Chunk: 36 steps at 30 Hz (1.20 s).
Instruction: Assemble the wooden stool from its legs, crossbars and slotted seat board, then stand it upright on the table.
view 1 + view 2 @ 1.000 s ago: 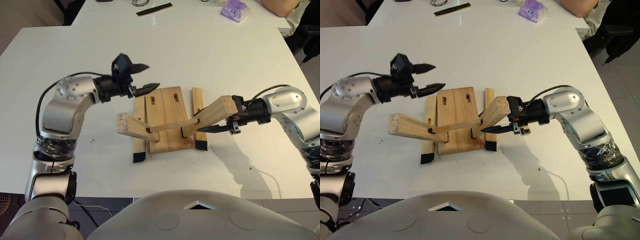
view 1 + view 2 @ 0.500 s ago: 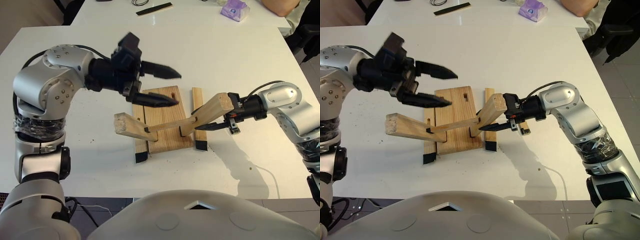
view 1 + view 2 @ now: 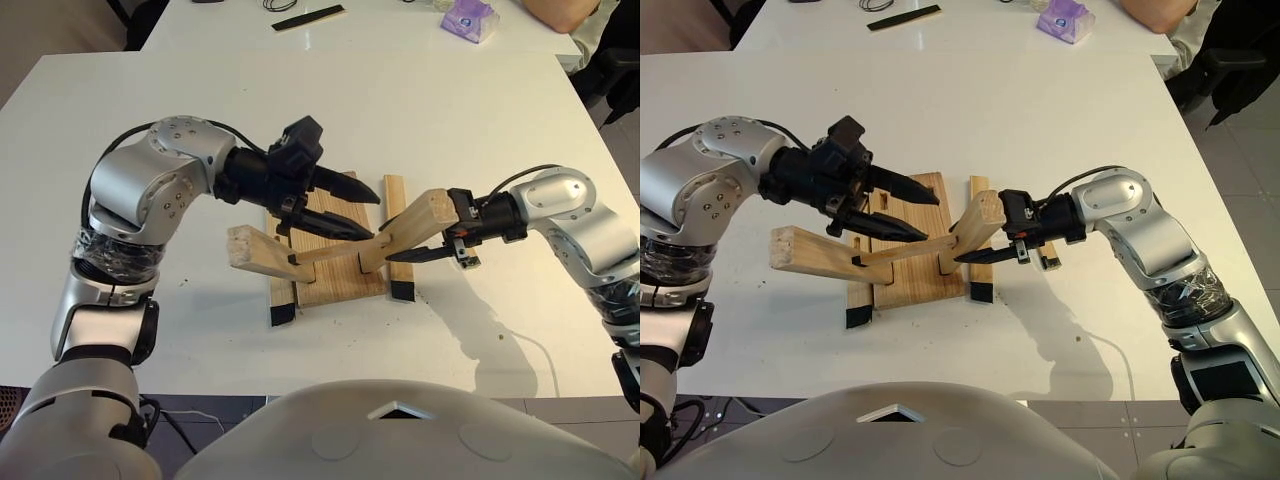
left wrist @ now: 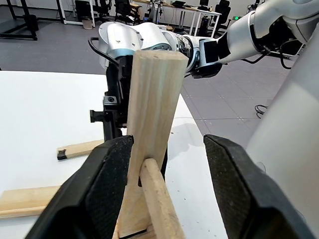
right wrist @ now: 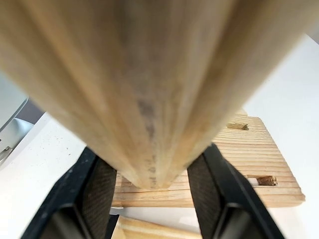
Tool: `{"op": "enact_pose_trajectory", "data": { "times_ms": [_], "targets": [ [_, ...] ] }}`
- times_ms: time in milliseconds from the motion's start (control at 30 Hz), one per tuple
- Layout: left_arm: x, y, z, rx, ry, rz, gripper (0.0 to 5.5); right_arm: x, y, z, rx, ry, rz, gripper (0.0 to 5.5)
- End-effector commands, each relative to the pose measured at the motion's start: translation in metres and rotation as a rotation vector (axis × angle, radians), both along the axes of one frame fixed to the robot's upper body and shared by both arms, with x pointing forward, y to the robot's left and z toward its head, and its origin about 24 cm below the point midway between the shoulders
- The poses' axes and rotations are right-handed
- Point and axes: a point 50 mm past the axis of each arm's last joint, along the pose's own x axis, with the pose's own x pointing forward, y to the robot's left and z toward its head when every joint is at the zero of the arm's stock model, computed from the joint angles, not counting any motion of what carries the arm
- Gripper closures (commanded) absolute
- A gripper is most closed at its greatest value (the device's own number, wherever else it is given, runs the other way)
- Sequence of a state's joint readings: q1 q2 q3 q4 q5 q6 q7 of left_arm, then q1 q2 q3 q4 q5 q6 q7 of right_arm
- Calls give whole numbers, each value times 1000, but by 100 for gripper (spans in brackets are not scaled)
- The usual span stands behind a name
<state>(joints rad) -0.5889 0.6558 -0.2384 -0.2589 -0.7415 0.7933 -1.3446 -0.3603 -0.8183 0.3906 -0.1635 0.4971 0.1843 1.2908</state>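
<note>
Two legs joined by a crossbar [image 3: 335, 250] stand tilted in the slotted seat board [image 3: 335, 287], which lies flat on the white table [image 3: 180, 100]. My right gripper [image 3: 438, 236] is shut on the upper end of the right leg [image 3: 415, 222]; in the right wrist view its fingers [image 5: 97, 194] press both sides of that leg. The left leg [image 3: 260, 252] stands free at the other end. My left gripper [image 3: 368, 213] is open, its fingers [image 4: 107, 189] above the board, short of the right leg [image 4: 152, 99].
Two loose wooden bars with black ends lie along the board, one on its left [image 3: 279, 303], one on its right [image 3: 398, 195]. On a second table behind are a black strip [image 3: 309, 18] and a purple pack [image 3: 470, 20]. The table's front edge is close.
My left arm swung from left of the board across it to the right; its open fingers now point at the right leg. The right gripper and assembly shifted slightly left.
</note>
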Motion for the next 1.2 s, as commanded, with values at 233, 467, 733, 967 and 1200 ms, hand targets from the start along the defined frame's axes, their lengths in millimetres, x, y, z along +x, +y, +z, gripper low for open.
{"op": "enact_pose_trajectory", "data": {
  "times_ms": [233, 467, 733, 967, 1200],
  "targets": [
    [-6, -1, -75, 248, 105, -63, 288, -13, -1, -56, -251, 170, 13, 351],
    [3, 0, -83, 207, 160, 10, 288, -17, 0, -56, -253, 176, 27, 351],
    [28, 45, 72, -347, -22, 270, 288, -20, -5, -51, -239, 182, -11, 351],
    [10, 136, 31, 125, -184, 563, 251, -29, -20, -42, -207, 184, -114, 351],
    [-63, 130, -23, 301, -36, 311, 204, -33, -28, -39, -207, 179, -161, 351]
  ]
}}
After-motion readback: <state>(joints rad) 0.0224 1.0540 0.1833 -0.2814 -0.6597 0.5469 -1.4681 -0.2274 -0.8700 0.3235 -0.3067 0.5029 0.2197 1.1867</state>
